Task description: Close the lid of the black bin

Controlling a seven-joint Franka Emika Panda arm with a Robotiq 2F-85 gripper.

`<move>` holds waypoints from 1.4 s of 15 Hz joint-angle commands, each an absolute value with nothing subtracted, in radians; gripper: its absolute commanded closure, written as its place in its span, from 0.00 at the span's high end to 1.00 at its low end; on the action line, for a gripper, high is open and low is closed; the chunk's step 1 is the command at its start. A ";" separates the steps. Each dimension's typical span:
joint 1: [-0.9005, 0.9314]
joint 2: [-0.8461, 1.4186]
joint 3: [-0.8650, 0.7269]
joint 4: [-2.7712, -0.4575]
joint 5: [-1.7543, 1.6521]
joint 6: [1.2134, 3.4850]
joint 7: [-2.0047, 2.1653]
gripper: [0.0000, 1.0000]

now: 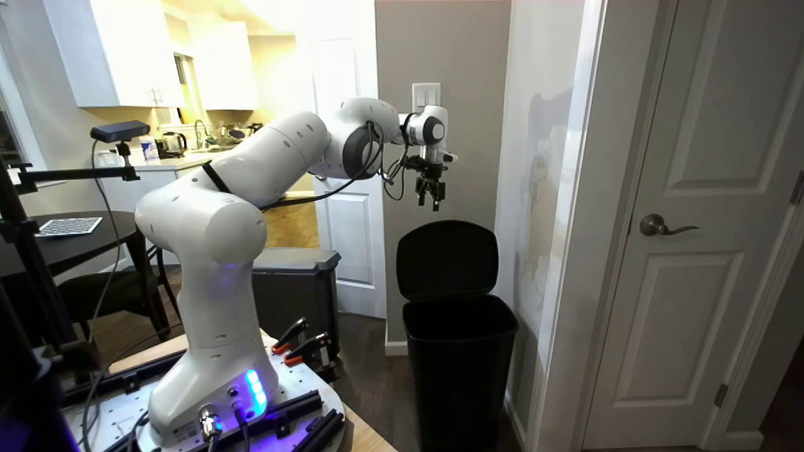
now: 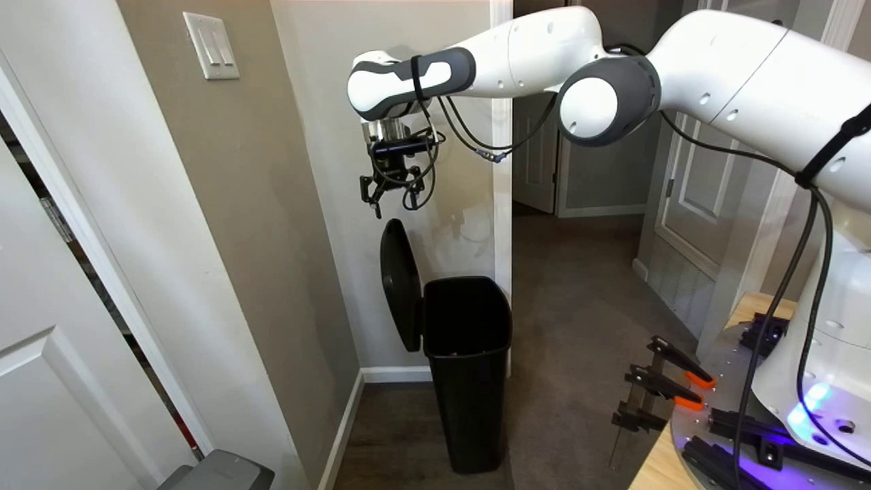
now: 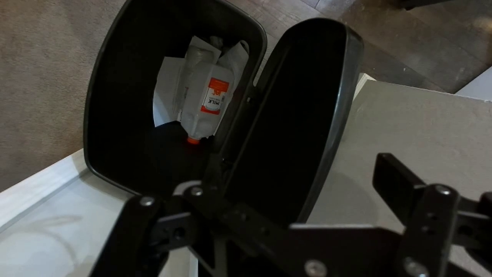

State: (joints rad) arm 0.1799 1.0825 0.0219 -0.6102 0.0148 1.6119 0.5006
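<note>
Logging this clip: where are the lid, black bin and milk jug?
Lid (image 1: 447,260), in an exterior view: middle of its inner face.
Black bin (image 2: 471,408), in an exterior view: outer wall of its body.
Milk jug (image 3: 211,97), in the wrist view: its labelled side.

In an exterior view the camera looks past the white jointed robot arm (image 1: 226,251), close at left, towards the tall matte black plastic bin (image 1: 461,376), farther off, and meets the flat black plastic lid (image 1: 447,260) broadside. In an exterior view the arm's white base (image 2: 840,357) stands at right and the lid shows nearly edge-on. Both look from above the bin's rim and share arm, black two-fingered gripper (image 2: 396,204), bin and lid. The wrist view looks down from nearer, past the gripper, on bin and lid.
</note>
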 commanded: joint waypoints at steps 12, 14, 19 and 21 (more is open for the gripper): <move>0.231 1.207 -0.023 -0.569 0.009 1.800 0.912 1.00; 0.244 1.216 -0.040 -0.570 -0.003 1.813 0.955 1.00; 0.268 1.240 -0.100 -0.559 -0.031 1.820 1.085 1.00; 0.272 1.244 -0.118 -0.558 -0.031 1.810 1.120 1.00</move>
State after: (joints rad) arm 0.2625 1.2261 -0.0903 -0.5804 -0.0151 1.8035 1.0504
